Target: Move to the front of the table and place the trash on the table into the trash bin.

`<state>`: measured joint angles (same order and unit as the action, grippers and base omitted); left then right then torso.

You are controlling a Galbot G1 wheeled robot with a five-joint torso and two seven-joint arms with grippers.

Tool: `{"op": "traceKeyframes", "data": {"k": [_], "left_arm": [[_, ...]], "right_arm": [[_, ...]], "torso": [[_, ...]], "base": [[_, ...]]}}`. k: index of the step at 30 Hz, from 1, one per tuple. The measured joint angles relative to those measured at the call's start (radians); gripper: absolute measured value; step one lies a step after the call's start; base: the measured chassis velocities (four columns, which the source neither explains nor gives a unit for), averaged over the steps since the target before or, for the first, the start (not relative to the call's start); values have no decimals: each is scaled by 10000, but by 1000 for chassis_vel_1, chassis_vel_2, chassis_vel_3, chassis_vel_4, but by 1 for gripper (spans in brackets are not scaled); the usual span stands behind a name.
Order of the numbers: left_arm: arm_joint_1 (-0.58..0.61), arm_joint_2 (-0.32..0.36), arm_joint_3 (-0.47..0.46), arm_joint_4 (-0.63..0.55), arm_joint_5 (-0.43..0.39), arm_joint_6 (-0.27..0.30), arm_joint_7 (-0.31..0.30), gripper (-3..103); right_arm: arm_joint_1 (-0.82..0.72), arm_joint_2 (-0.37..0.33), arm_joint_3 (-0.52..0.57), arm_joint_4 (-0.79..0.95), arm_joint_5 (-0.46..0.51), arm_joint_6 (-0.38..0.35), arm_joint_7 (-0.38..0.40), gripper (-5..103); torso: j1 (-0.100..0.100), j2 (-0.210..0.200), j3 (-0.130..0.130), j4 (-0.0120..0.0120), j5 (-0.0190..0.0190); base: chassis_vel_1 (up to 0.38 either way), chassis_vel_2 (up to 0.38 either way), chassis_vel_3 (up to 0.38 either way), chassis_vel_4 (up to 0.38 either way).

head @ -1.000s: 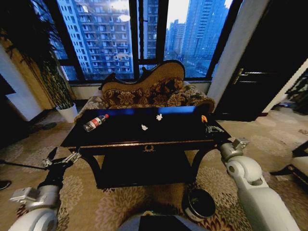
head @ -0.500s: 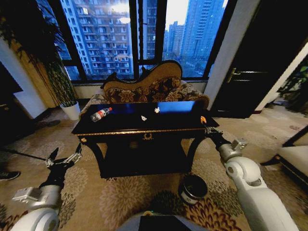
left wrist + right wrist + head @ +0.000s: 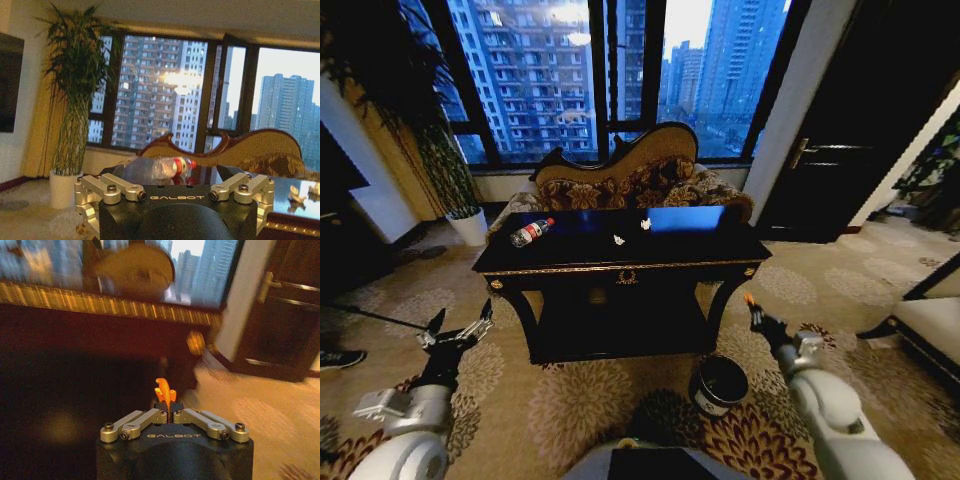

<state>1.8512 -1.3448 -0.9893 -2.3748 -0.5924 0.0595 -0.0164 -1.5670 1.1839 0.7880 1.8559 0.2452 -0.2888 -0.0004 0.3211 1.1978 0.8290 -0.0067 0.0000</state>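
- Your bottle (image 3: pixel 531 233) lies on its side at the table's (image 3: pixel 620 268) left end, clear with red label and cap.
- Your left gripper (image 3: pixel 455 335), spread wide, is held in front and left of the table, higher than its top.
- Your right gripper (image 3: pixel 752 304), pressed together, sits below the table's right corner, above the bin (image 3: pixel 718 384).
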Motion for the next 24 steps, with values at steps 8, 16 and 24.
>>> {"op": "traceKeyframes", "data": {"k": [8,16,24], "left_arm": [[-35,32,-4,-129,-38,-5,0,100],[-14,42,-45,-228,-38,-5,-5,100],[84,-61,-78,-262,-11,-17,-10,100]], "right_arm": [[1374,679,-681,-3152,-1574,350,-2,2],[2288,727,-988,-4810,-2356,148,-1,2],[2830,764,-1065,-6117,-2696,317,3,2]], "torso": [[6,-5,5,4,1],[4,-4,3,0,-2],[5,-5,4,-1,-1]], "base": [[0,0,0,0],[0,0,0,0],[0,0,0,0]]}}
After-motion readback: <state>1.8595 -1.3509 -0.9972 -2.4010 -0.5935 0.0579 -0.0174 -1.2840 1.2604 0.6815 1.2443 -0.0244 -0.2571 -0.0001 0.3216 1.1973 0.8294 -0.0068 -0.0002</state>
